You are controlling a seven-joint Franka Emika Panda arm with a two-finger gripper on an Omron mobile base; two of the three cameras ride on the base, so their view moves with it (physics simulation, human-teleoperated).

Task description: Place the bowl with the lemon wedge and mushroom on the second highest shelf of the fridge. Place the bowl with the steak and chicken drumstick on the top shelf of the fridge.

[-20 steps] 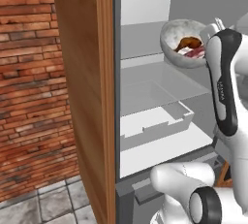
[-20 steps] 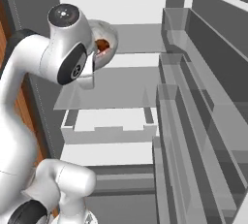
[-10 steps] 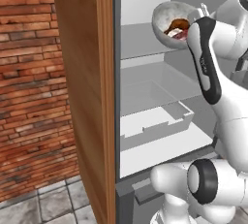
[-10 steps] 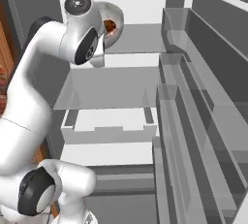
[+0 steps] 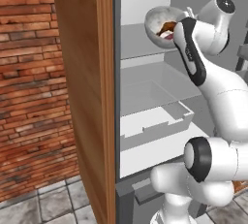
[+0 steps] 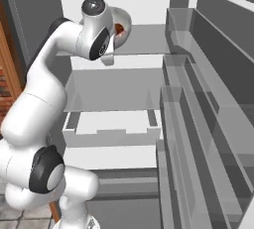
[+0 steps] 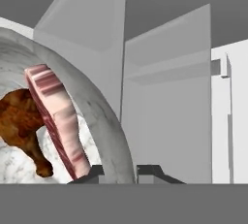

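A marbled grey bowl (image 5: 156, 23) hangs tilted in the fridge at the height of the top shelf (image 5: 138, 43). In it lie a brown chicken drumstick (image 7: 22, 121) and a pink-striped steak (image 7: 60, 121). My gripper (image 7: 121, 172) is shut on the bowl's rim (image 7: 104, 121), one dark fingertip on each side of it. From the right base view the bowl (image 6: 122, 27) peeks out behind my wrist, above the top shelf (image 6: 149, 39). Below that lies the bare second shelf (image 6: 114, 89).
A white drawer (image 6: 114, 129) sits under the second shelf. Clear door bins (image 6: 198, 99) line the open fridge door on the right. A wooden cabinet panel (image 5: 82, 97) and a brick wall (image 5: 29, 72) stand to the left of the fridge.
The arm has lifted the bowl slightly at about top-shelf height and carried it leftward, deeper into the fridge.
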